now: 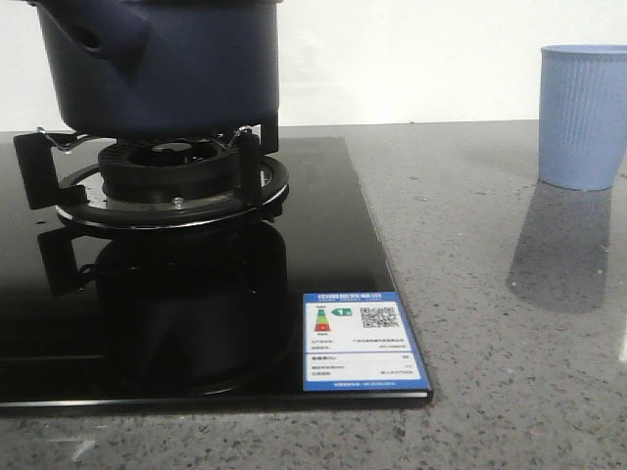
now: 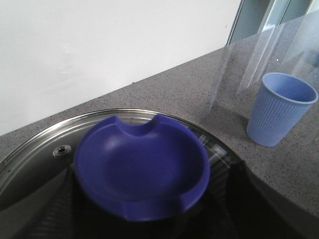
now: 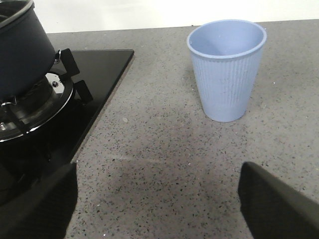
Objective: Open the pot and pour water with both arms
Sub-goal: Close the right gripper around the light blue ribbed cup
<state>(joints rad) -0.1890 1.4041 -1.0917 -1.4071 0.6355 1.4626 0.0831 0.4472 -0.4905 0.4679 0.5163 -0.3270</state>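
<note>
the pot point(image 1: 167, 64) sits on the burner point(image 1: 171, 181) at the front view's upper left, lid point(image 2: 45, 149) on. the cup point(image 1: 584, 116) stands upper right. the right gripper point(image 3: 157, 199) is wide open, holding nothing; the left one's state can't be told.

The pot point(image 1: 167, 64) is looking matte, dark navy, with no real shine on its straight sides. Its lid point(image 2: 40, 149) is showing see-through glass with a polished metal rim, and the knob point(image 2: 142, 169) right under the left gripper is looking like smooth blue plastic with a soft sheen. The cooktop point(image 1: 333, 245) is gleaming like black glass, mirroring the burner point(image 1: 171, 181), which is looking like dull black metal over a shiny ring. The countertop point(image 3: 164, 159) between the right gripper's fingers point(image 3: 279, 204) is looking like speckled grey stone, slightly glossy. The cup point(image 3: 227, 69) ahead is showing ribbed, matte light-blue plastic. The sticker point(image 1: 362, 343) is looking like glossy printed paper.
</note>
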